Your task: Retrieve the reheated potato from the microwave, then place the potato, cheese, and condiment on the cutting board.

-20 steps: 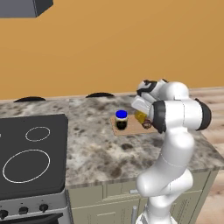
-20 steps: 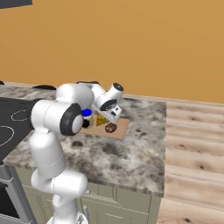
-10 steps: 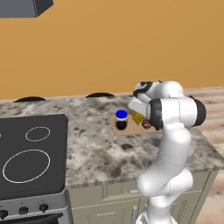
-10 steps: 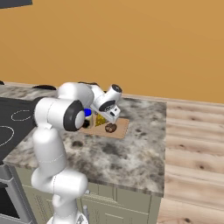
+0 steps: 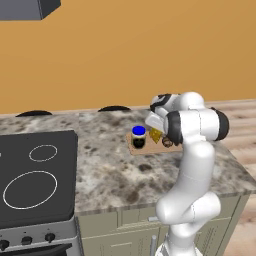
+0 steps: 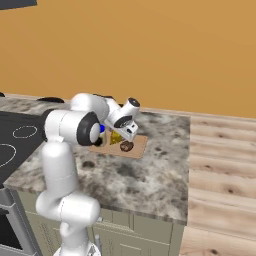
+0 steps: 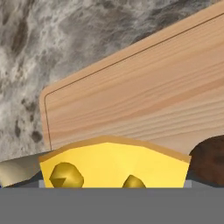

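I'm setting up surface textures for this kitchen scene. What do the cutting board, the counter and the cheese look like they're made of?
The cutting board looks like pale unfinished wood: matte, long grain streaks, a thin groove along its edge. The counter looks like polished speckled stone, probably granite, with grey-brown mottling. The cheese reads as a smooth, waxy yellow wedge with an orange rind edge and round holes.

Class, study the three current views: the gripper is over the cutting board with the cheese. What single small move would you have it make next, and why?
Probably lower the cheese a little and release it. The hand view shows the wedge close against the gripper above a bare stretch of the cutting board, and the base views show the condiment and potato already on the board. Whether the cheese touches the wood cannot be told.
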Controlling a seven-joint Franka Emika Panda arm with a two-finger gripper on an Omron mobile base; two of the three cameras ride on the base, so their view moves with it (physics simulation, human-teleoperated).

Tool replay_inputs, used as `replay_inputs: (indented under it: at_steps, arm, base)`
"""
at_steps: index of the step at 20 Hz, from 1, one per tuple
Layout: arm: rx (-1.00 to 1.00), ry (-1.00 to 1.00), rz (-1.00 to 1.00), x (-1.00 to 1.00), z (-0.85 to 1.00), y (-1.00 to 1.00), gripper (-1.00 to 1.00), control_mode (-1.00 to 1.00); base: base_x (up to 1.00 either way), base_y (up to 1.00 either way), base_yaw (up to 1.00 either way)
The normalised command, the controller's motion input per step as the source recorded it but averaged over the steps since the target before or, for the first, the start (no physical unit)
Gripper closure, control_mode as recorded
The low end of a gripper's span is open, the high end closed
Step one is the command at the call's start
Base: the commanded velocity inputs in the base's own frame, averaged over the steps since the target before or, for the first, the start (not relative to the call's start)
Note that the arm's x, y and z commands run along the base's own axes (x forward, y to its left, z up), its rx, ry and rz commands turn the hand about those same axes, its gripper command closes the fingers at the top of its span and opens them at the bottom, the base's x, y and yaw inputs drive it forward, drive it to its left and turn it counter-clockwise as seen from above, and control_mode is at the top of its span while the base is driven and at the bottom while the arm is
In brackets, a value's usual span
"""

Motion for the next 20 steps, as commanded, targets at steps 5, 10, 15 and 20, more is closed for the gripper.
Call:
replay_inputs:
  at_steps: [5,10,15,20]
  arm:
    - [0.0,0.0,0.0,0.11,-0.17,0.01,1.0,-1.0]
    - [0.0,0.0,0.0,0.12,-0.16,0.0,1.0,-1.0]
    - [0.0,0.0,0.0,0.03,-0.16,0.01,1.0,-1.0]
    - [-0.02,0.0,-0.01,0.0,-0.2,0.01,1.0,-1.0]
  base:
    - [0.0,0.0,0.0]
    - [0.0,0.0,0.0]
    - [0.0,0.0,0.0]
    - [0.0,0.0,0.0]
